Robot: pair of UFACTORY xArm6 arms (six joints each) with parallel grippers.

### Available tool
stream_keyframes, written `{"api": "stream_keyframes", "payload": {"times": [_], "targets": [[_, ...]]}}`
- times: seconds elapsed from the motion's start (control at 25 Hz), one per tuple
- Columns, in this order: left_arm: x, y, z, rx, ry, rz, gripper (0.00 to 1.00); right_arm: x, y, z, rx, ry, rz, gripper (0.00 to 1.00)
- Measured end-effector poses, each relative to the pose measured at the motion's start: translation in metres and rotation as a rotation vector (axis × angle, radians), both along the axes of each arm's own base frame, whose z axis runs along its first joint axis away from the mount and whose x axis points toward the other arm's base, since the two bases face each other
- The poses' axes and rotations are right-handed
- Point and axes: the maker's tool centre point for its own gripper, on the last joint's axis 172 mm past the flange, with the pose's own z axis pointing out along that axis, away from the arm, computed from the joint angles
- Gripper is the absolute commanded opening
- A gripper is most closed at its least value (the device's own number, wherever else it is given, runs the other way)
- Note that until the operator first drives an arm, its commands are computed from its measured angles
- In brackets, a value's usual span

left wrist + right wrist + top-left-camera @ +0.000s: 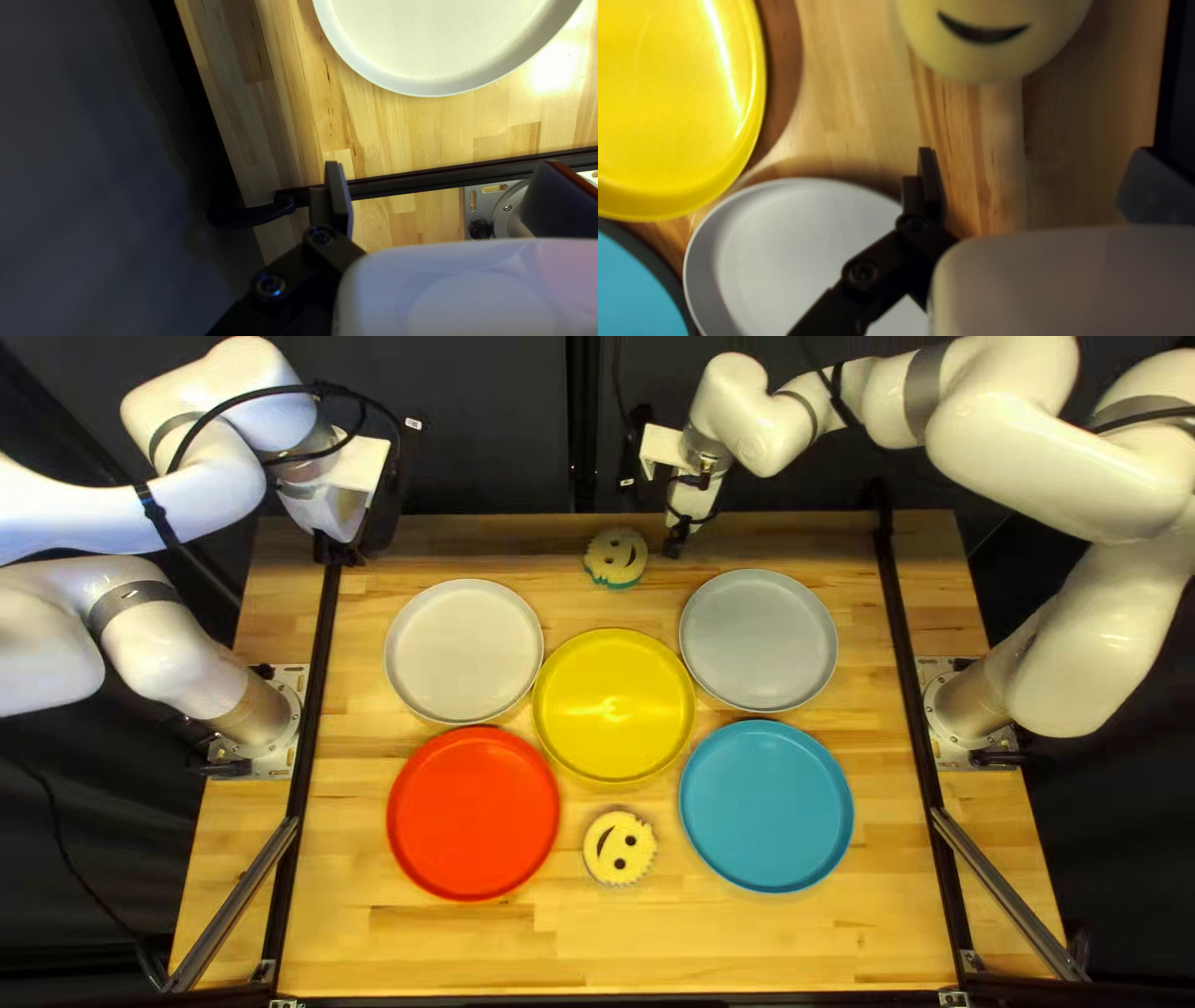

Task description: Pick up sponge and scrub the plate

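Note:
My right gripper (679,535) hangs at the table's far edge, just right of a round smiling sponge (616,560). In the right wrist view this gripper (1036,180) stands open with nothing held, and the sponge (996,59) lies ahead of it. My left gripper (341,553) is over the far left corner; its wrist view shows the gripper (445,193) open and without a load. A second smiling sponge (619,848) lies between the red plate (473,813) and the blue plate (766,805). A yellow plate (614,704) is central, flanked by a white plate (464,650) and a grey plate (759,640).
Black rails run along the left side (311,697) and right side (915,697) of the wooden table (610,946). Beyond them, arm bases are bolted on. A dark curtain (498,436) hangs behind the far edge. Bare wood lies nearest the front edge.

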Motion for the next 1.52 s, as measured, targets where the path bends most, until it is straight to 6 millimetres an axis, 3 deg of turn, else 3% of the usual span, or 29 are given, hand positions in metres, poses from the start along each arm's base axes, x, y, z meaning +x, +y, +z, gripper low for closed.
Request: {"api": "stream_keyframes", "payload": {"times": [0.36,0.8,0.84,0.92,0.96,1.4,1.52], "targets": [[0.0,0.0,0.0,0.0,0.0,0.0,1.0,0.027,-0.021,-0.009,0.023,0.003,-0.001,1.0],[0.0,0.0,0.0,0.0,0.0,0.0,1.0,0.039,-0.024,-0.027,0.06,0.003,0.02,1.0],[0.0,0.0,0.0,0.0,0.0,0.0,1.0,0.041,-0.023,-0.026,0.061,0.003,0.021,0.96],[0.0,0.0,0.0,0.0,0.0,0.0,1.0,0.043,-0.021,-0.025,0.064,0.003,0.022,0.72],[0.0,0.0,0.0,0.0,0.0,0.0,1.0,0.043,-0.02,-0.025,0.065,0.004,0.023,0.0],[0.0,0.0,0.0,0.0,0.0,0.0,1.0,0.042,-0.017,-0.028,0.069,0.005,0.028,0.0],[0.0,0.0,0.0,0.0,0.0,0.0,1.0,0.038,-0.015,-0.019,0.065,0.002,0.029,0.0]]}}
